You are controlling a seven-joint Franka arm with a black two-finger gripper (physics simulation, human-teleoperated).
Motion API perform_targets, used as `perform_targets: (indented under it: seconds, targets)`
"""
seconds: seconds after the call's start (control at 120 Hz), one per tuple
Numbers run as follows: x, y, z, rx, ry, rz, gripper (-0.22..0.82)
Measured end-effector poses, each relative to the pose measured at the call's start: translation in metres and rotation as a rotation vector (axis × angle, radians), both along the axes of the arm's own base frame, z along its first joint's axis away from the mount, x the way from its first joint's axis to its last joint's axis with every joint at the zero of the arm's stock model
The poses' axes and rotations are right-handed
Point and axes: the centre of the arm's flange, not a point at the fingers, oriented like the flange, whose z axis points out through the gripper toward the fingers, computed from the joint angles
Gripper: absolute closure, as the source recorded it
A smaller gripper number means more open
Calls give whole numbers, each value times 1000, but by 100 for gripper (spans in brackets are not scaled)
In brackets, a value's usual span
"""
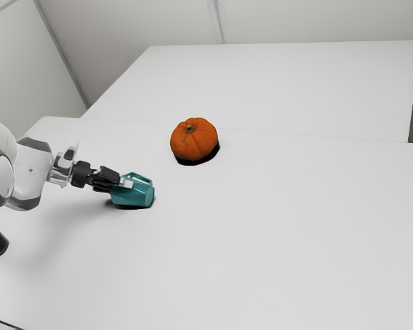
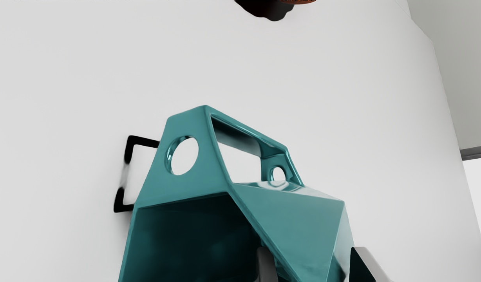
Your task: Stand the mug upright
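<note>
The table (image 1: 275, 247) spreads out on every side of the mug (image 1: 132, 196), which lies on it on its side. The arm (image 1: 31, 168) reaches in from the exterior view's left of the mug and comes down low to it. The pumpkin (image 1: 194, 141) sits beyond the mug and toward the exterior view's right, apart from it and, as I judge, out of the way of a tilt.

The gripper (image 2: 314, 264) is right at the mug's open end; I can't tell whether it has hold of the wall or is free of it. What matters most is how the mug points: its mouth (image 2: 193, 239) faces the gripper, its base (image 1: 149, 198) faces away, and its long axis runs roughly outward from the hand. The handle (image 2: 209, 156) is on the mug's upper side, clear of the table.

So the mouth end probably has to rise while the base swings down to meet the table. I'd make sure of the grip near the rim (image 2: 181, 200) first, then lift and turn slowly. With a hold so close to the mouth, the smooth, faceted mug could pivot or slide off.
</note>
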Motion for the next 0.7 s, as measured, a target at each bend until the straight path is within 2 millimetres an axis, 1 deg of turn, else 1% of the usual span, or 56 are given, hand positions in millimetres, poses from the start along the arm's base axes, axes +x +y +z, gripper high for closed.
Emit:
perform_targets:
  seconds: [0.233, 0.283, 0.392, 0.467, 0.6, 0.7]
  targets:
    - [1, 0, 1, 2, -3, 1, 62]
    - [1, 0, 1, 1, -4, 1, 67]
    - [2, -2, 3, -1, -8, -2, 72]
    - [3, -3, 6, -3, -15, -5, 74]
    - [7, -8, 21, -3, -43, -15, 77]
    - [10, -12, 37, 1, -73, -22, 78]
